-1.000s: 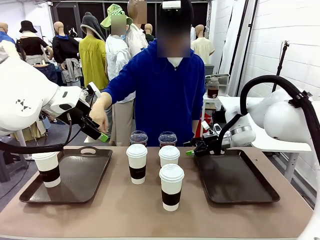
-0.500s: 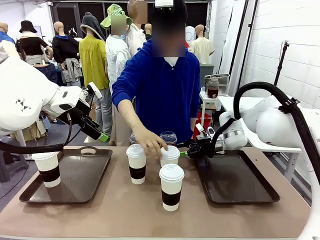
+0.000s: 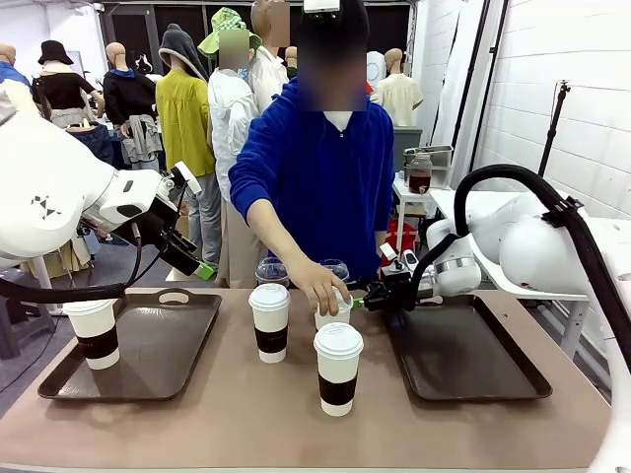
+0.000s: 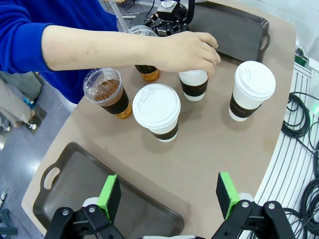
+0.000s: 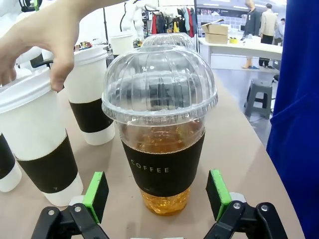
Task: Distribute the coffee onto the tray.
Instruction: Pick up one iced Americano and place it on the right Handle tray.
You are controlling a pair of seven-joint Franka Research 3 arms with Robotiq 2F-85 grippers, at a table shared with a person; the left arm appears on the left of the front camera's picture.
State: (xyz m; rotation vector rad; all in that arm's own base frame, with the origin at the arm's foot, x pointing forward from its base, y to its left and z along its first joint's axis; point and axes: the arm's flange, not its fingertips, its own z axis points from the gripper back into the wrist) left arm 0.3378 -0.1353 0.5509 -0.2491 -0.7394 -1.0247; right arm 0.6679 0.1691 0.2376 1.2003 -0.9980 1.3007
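The table [image 3: 246, 419] carried everything, and we took the front paper cup [image 3: 338, 368], near its middle, as our mark. Left of the mark lay the left tray [image 3: 168, 345], and on it stood one sleeved paper cup [image 3: 92, 333]. Right of the mark lay the right tray [image 3: 463, 355], which was bare. So in our judgement one cup of six was placed, and five remained on the table, the mark among them.

Behind the mark and to its left stood a second paper cup [image 3: 269, 322]. Directly behind the mark stood a third paper cup [image 4: 194, 84], and the person's hand [image 3: 320, 288] gripped it near the top. Farther behind the mark stood the left clear cup [image 3: 273, 271] and the right clear cup [image 5: 159, 124], both with brown drink.

The right pincer [image 5: 157, 193], behind the mark and to its right, had its jaws apart on both sides of the right clear cup, not closed on it. The left pincer [image 4: 168, 195] hung well left of the mark, above the left tray, jaws apart and empty.
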